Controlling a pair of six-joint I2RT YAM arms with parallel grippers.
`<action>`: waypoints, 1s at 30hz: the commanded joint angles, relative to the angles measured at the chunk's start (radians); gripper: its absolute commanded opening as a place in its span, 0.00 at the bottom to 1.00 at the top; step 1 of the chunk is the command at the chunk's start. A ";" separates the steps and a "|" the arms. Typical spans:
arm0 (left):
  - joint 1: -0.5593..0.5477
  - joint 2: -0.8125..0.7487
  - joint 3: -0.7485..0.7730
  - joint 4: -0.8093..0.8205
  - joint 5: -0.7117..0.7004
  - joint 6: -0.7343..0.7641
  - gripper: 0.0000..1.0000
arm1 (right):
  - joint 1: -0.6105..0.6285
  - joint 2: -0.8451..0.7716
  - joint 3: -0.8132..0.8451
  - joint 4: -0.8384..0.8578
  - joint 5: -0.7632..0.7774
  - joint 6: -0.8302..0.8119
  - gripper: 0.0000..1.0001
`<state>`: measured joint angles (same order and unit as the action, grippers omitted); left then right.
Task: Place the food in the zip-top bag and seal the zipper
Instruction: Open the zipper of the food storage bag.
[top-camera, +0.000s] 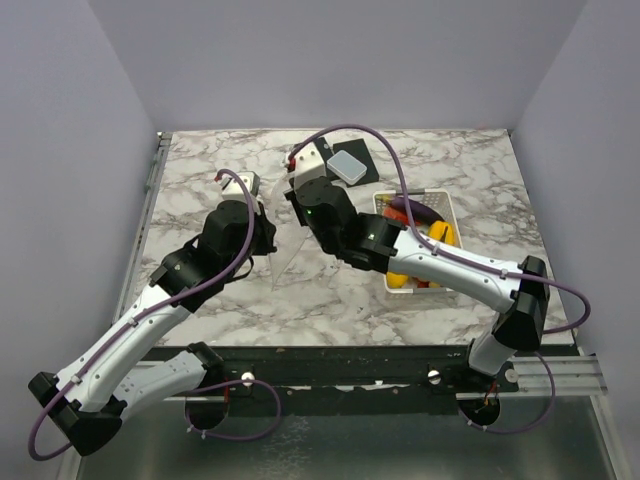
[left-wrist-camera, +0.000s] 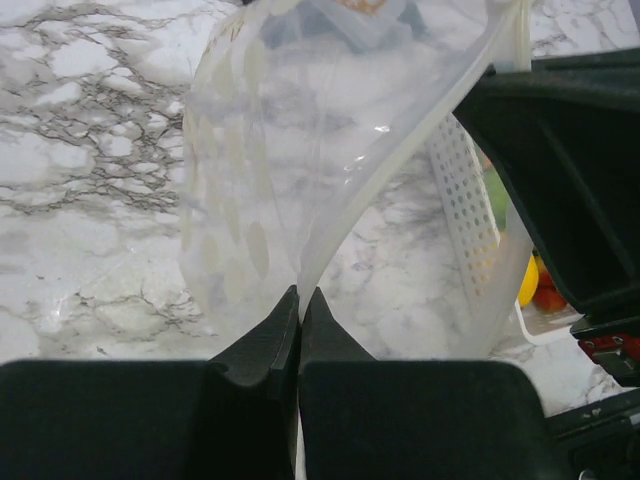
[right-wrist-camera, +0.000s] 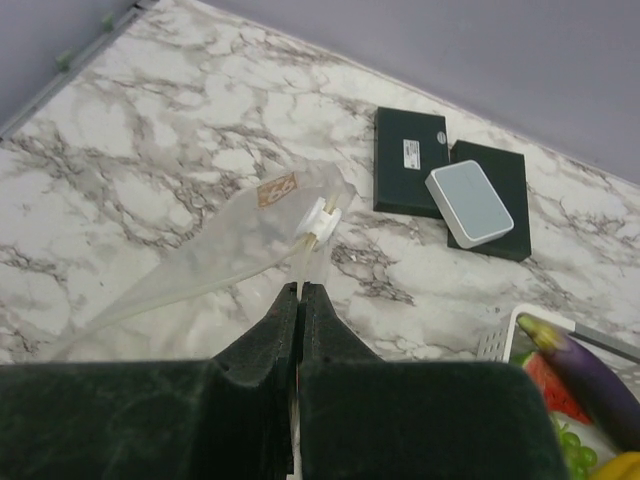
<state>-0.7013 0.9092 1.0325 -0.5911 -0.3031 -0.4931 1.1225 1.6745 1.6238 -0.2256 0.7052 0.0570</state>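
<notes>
The zip-top bag (left-wrist-camera: 250, 150), clear with white dots, hangs lifted between both grippers above the marble table. My left gripper (left-wrist-camera: 300, 296) is shut on the bag's mouth edge, and the zipper (left-wrist-camera: 400, 160) strip runs up and right from its tips. My right gripper (right-wrist-camera: 301, 289) is shut on the bag (right-wrist-camera: 200, 260) just below the white slider (right-wrist-camera: 320, 220). In the top view the two grippers (top-camera: 270, 243) (top-camera: 296, 213) are apart, with the bag (top-camera: 284, 262) between them. The food lies in the white basket (top-camera: 443, 200): eggplant (right-wrist-camera: 585, 375), strawberry (right-wrist-camera: 548, 385), grapes (right-wrist-camera: 572, 452), a yellow piece (top-camera: 440, 234).
Two black boxes (right-wrist-camera: 408, 160) with a white device (right-wrist-camera: 470, 203) on top lie at the table's back. The basket stands right of centre, partly under the right arm. The basket's perforated wall (left-wrist-camera: 470, 200) shows through the bag.
</notes>
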 joint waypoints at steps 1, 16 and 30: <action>0.002 -0.012 0.009 -0.015 -0.107 0.030 0.00 | -0.025 -0.067 -0.082 0.013 -0.017 0.064 0.01; 0.002 0.051 0.065 -0.029 -0.127 0.089 0.00 | -0.103 -0.223 -0.321 0.061 -0.172 0.237 0.32; 0.002 0.090 0.065 -0.016 -0.125 0.046 0.00 | -0.108 -0.214 -0.364 0.089 -0.349 0.389 0.60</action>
<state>-0.7013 0.9958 1.0714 -0.6090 -0.4061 -0.4297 1.0142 1.4372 1.2572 -0.1631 0.4255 0.3767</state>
